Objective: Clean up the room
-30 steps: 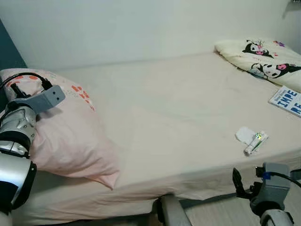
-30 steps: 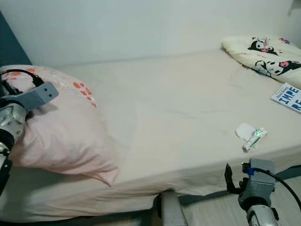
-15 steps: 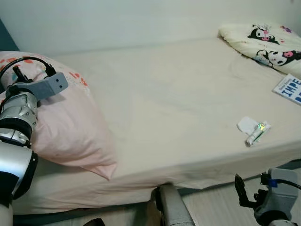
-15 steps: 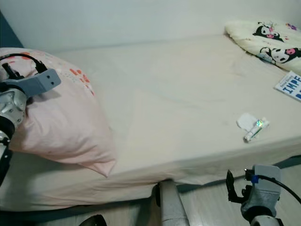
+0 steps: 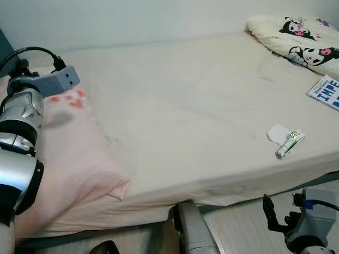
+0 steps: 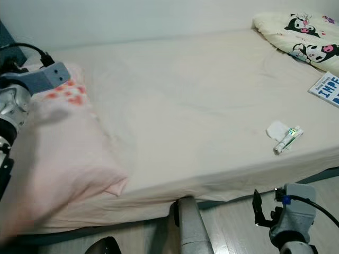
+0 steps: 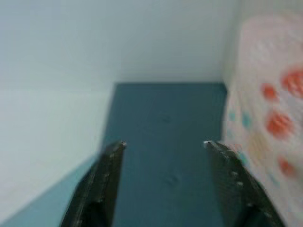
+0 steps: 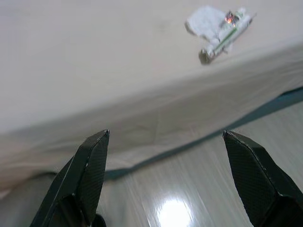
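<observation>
A wide bed (image 5: 190,106) covered in a plain cream sheet carries everything here, standing against a pale wall with light wood floor (image 6: 233,233) in front of it. At its left end lies a pink pillow (image 5: 69,159) printed with red and orange flowers, blurred in the head views and sagging to the front edge. At the far right corner rests a cream pillow (image 5: 296,39) with black-and-white cartoon characters. Just in front of that pillow a white book (image 5: 324,91) with large blue letters lies flat by the right edge. Near the front right edge a small tube (image 5: 288,144) lies touching a crumpled white tissue (image 5: 276,133).
</observation>
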### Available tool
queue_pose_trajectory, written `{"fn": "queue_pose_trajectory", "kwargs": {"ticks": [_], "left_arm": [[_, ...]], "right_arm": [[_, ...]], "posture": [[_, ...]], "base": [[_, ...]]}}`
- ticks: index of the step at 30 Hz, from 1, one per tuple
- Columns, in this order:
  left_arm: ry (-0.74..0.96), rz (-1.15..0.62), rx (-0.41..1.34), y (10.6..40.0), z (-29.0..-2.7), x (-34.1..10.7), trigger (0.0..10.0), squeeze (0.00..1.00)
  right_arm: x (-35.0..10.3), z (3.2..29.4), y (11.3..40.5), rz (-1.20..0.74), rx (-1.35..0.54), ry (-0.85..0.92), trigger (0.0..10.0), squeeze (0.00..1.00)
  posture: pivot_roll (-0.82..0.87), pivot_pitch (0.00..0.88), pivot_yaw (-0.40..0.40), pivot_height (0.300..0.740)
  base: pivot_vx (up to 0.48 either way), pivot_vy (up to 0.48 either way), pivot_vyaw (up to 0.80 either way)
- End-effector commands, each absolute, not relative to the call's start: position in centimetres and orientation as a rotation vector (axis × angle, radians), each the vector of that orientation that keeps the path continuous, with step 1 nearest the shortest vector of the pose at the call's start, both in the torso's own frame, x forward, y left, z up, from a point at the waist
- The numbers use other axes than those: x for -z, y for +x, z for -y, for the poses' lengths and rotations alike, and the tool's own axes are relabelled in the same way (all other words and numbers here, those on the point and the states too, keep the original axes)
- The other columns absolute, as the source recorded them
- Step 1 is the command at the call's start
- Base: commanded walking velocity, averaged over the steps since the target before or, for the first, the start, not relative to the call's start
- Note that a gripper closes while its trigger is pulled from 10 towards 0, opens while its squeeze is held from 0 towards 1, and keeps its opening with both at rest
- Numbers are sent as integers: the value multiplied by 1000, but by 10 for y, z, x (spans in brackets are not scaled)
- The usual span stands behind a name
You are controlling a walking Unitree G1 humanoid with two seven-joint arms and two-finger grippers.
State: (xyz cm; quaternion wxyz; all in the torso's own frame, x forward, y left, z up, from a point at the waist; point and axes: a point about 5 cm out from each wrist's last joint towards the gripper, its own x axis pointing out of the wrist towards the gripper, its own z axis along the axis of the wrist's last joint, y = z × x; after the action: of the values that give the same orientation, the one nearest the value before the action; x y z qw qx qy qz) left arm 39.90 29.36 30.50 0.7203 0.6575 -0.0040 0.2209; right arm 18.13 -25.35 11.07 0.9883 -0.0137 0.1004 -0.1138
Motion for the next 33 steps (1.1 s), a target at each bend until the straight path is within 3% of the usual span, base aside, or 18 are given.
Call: {"fn": "queue_pose_trajectory", "kwargs": {"ticks": [1,2,3,6,7,8,9,10,13,15,16,19,22,24,26,33], "left_arm": [[1479,42,-544,395,-302,-323,10000,1000],[1479,42,-544,395,-302,-323,10000,1000],[1391,135,-576,395,-295,-344,10000,0],[1347,170,-578,396,-291,-350,10000,0],[1208,182,-520,400,-284,-344,10000,0],[1208,182,-520,400,-284,-344,10000,0],[965,169,-410,405,-274,-325,10000,0],[868,159,-368,406,-271,-317,10000,0],[823,153,-349,407,-270,-313,10000,0],[436,69,-236,407,-264,-260,10000,0],[436,69,-236,407,-264,-260,10000,0],[105,-73,-159,392,-251,-174,10000,0],[45,-135,-159,382,-246,-143,10000,0],[-55,-231,-161,362,-236,-97,10000,0],[-39,-311,-138,341,-228,-61,10000,0],[-22,-496,-180,292,-233,-5,10000,0]], "right_arm": [[-107,252,182,-218,233,-12,10000,0],[-107,252,182,-218,233,-12,10000,0],[-108,250,193,-192,226,-1,10000,0],[-108,249,199,-182,222,3,10000,0],[-108,246,210,-161,209,17,10000,0],[-108,246,210,-161,209,17,10000,0],[-109,240,225,-135,176,38,10000,0],[-109,238,229,-127,160,45,10000,0],[-110,236,230,-124,151,48,10000,0],[-108,223,245,-113,79,78,10000,0],[-108,223,245,-113,79,78,10000,0],[-103,207,265,-113,-6,95,10000,0],[-99,203,270,-118,-26,97,10000,0],[-95,196,279,-121,-58,104,10000,0],[-94,190,286,-116,-82,114,10000,0],[-95,176,299,-105,-144,128,10000,0]], "posture": [[-352,212,63,595],[-352,212,63,595],[-324,159,79,595],[-321,150,81,595],[-293,98,92,595],[-293,98,92,595],[-279,73,92,595],[-279,73,92,595],[-279,73,92,595],[-249,0,86,605],[-249,0,86,605],[-194,0,67,620],[-173,0,60,625],[-156,0,56,635],[-142,0,53,645],[-120,0,51,670]], "base": [[0,0,0],[0,0,0],[0,0,0],[0,0,0],[0,0,0],[0,0,0],[0,0,0],[0,0,0],[0,0,0],[0,0,0],[0,0,0],[0,0,0],[0,0,0],[0,0,0],[0,0,0],[0,0,0]]}}
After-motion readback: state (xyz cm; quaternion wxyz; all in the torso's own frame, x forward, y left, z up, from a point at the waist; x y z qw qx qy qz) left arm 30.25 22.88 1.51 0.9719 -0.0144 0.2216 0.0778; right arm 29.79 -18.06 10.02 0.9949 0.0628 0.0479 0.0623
